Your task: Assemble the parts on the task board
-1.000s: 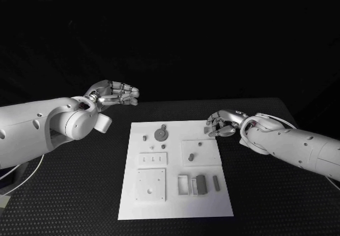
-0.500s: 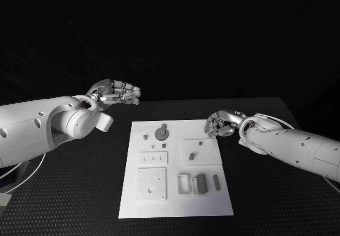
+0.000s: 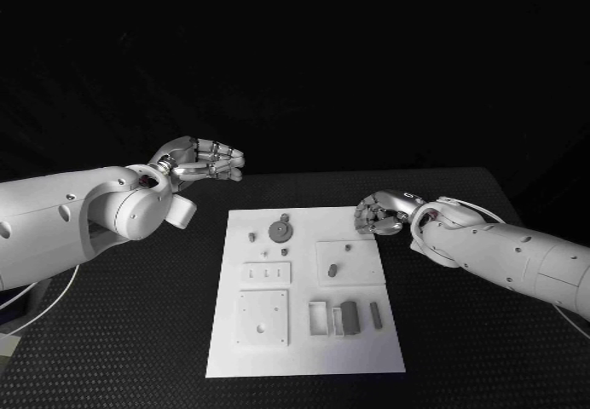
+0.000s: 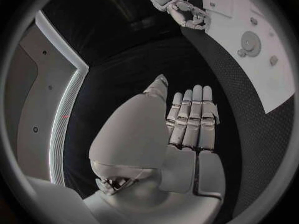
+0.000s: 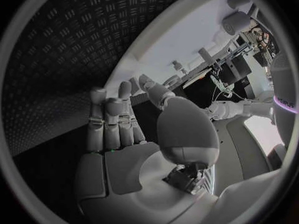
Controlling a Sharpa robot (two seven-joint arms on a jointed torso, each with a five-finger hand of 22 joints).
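Note:
The white task board [image 3: 308,349] lies in the middle of the black table. Small grey parts lie on it: a round disc [image 3: 281,230] near the far edge, a short peg [image 3: 332,271] on a square plate, and a dark block [image 3: 349,317] beside a thin bar [image 3: 375,316]. My right hand [image 3: 378,213] rests at the board's far right corner, fingers loosely bent, nothing visible in them. My left hand [image 3: 203,159] is raised off the board's far left corner, also holding nothing. In the left wrist view its fingers [image 4: 190,119] lie side by side, with the board [image 4: 274,64] and right hand [image 4: 190,15] beyond.
A slotted plate [image 3: 266,274] and a larger square plate [image 3: 262,318] sit on the board's left half. An open little tray [image 3: 317,319] stands beside the dark block. Black ribbed table [image 3: 467,341] surrounds the board on all sides.
My right hand has crept slightly left, closer to the board's far right corner. The left hand has barely shifted. The parts lie where they were.

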